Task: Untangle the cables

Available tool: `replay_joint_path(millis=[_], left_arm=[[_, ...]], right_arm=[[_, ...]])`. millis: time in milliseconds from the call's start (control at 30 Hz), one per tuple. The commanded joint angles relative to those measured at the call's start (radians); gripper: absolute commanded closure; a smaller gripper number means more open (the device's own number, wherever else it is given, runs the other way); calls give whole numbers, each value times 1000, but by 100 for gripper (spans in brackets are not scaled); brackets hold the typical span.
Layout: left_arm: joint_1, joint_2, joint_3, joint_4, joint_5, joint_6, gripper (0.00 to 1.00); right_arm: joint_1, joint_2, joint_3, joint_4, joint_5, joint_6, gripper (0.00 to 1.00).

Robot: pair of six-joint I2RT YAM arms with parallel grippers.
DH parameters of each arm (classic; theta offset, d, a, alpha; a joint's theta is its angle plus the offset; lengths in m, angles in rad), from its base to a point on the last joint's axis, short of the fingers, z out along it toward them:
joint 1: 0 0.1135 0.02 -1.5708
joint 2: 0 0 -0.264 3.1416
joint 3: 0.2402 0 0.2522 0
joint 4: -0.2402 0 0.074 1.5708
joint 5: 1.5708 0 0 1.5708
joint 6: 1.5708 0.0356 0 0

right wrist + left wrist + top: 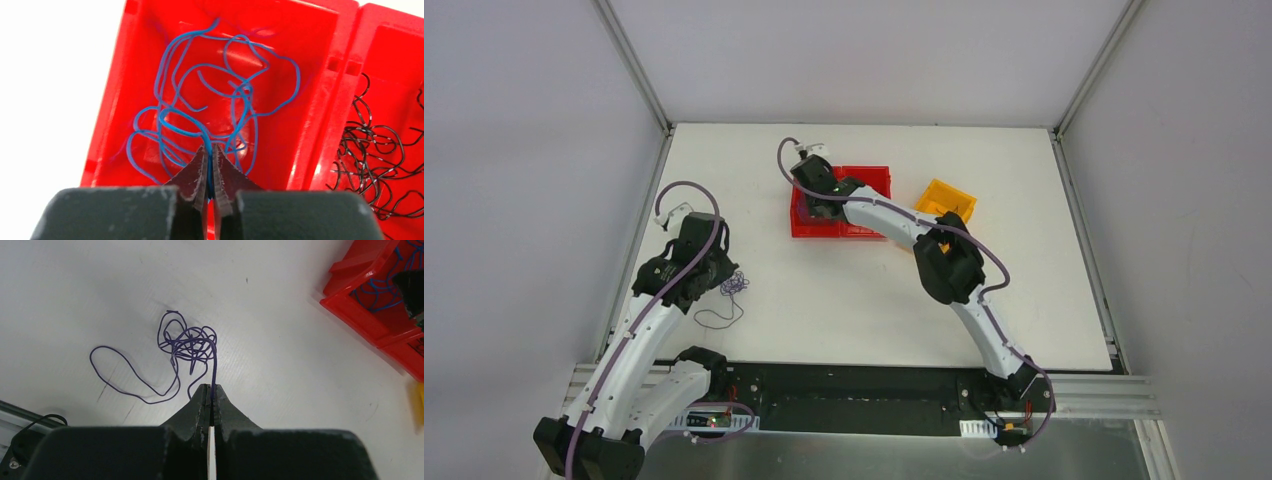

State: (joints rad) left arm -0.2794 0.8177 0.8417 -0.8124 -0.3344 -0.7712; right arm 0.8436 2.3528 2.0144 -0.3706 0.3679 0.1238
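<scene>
We see the left pincer (211, 390) clamped tight on a strand of the thin purple cable (187, 345), its knotted loops sprawled on the white surface (280, 340), while the right pincer (210, 150) pinches the tangled blue cables (235, 90) inside a red bin (320, 30).

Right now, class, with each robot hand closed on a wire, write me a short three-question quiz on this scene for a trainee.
1. True or false: the left hand is shut on a strand of the thin purple wire tangle lying on the white table.
2. The thin blue wires pinched by the right hand lie in: A, a red plastic bin; B, a yellow bin; C, on the bare table.
3. Fill in: the thin wires in the neighbouring red bin are coloured ____.

Key: 1 true; 2 A; 3 black.
</scene>
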Motion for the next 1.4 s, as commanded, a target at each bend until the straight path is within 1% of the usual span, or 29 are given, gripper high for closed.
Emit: replay_joint_path(millis=[0, 33, 67, 100, 133, 300, 400, 500, 600, 700, 833, 967, 1033, 1167, 1233, 1367], left_arm=[[11, 5, -4, 27, 44, 35, 100], [11, 8, -4, 30, 56, 38, 100], [11, 9, -3, 33, 68, 43, 100], [11, 11, -3, 38, 81, 47, 100], [11, 14, -4, 41, 94, 53, 100], [11, 31, 3, 60, 156, 74, 100], [11, 37, 8, 83, 215, 93, 100], [11, 37, 8, 124, 296, 120, 100], [11, 42, 12, 158, 382, 138, 100], [10, 51, 30, 195, 494, 157, 100], [6, 69, 68, 252, 655, 167, 100], [-4, 75, 108, 324, 787, 154, 100], [-14, 75, 122, 358, 825, 141, 100], [-47, 93, 143, 437, 884, 108, 100], [-74, 114, 153, 482, 913, 88, 100], [-175, 167, 195, 528, 914, 82, 100]], right_arm=[[13, -10, 100, -82, 48, -47, 93], [14, -26, 94, -78, 38, -45, 82], [14, -54, 85, -70, 24, -44, 68], [14, -74, 82, -64, 14, -42, 55], [14, -90, 85, -66, 5, -41, 51], [14, -155, 139, -132, -17, -27, 45], [13, -230, 96, -133, -42, -19, 37], [13, -356, -32, -81, -81, -12, 27], [12, -540, -247, 29, -114, -13, 16], [0, -687, -404, 52, -138, -16, 14], [-25, -870, -623, 76, -269, -9, 13], [-36, -1067, -925, 187, -324, 12, 12], [-44, -1173, -1053, 252, -376, 23, 11], [-45, -1321, -1243, 363, -546, 36, 7], [-45, -1357, -1302, 429, -609, 53, 5], [-43, -1383, -1386, 546, -658, 94, 2]])
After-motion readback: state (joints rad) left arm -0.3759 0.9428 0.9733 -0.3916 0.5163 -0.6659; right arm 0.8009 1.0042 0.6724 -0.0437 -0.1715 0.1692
